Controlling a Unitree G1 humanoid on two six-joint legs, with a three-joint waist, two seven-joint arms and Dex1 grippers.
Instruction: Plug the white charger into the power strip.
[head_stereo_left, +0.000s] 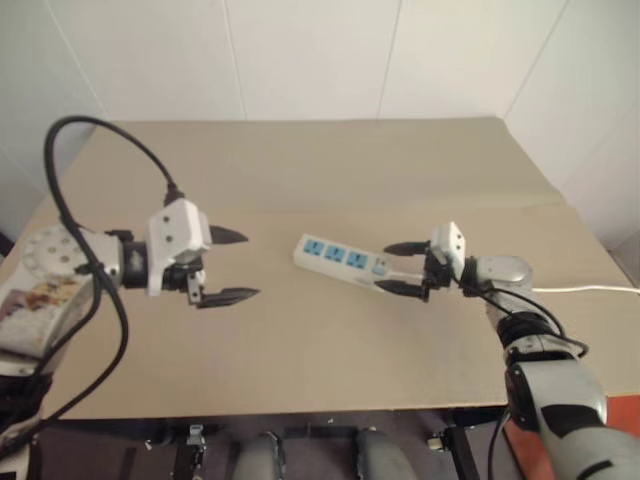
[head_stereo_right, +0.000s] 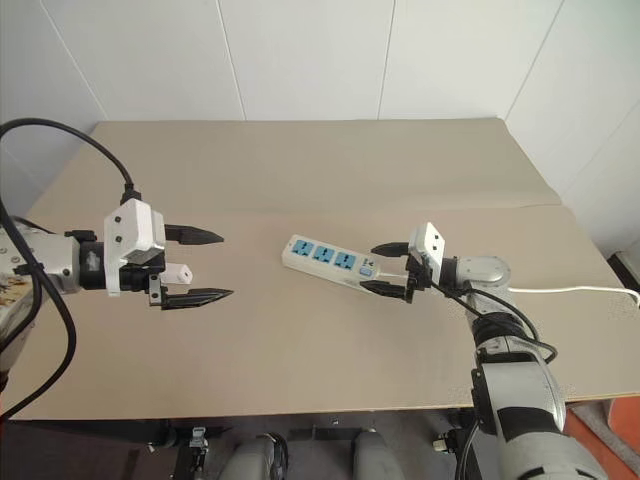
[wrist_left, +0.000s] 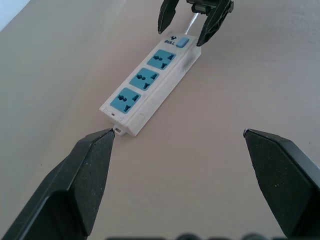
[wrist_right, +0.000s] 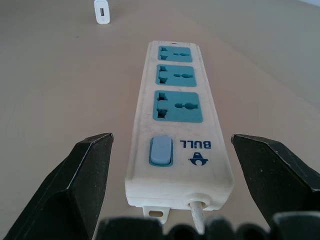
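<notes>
Right gripper (head_stereo_left: 402, 268) open, straddling "BULL" power strip (head_stereo_left: 340, 259)

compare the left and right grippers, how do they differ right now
Place: the left gripper hangs over the table near the white charger, apart from the power strip; the right gripper straddles the strip's switch end, a finger on each side.
Pointing: the left points toward the strip's far end; the right points back along the strip from its cord end.
Shared: both are open and hold nothing.
</notes>
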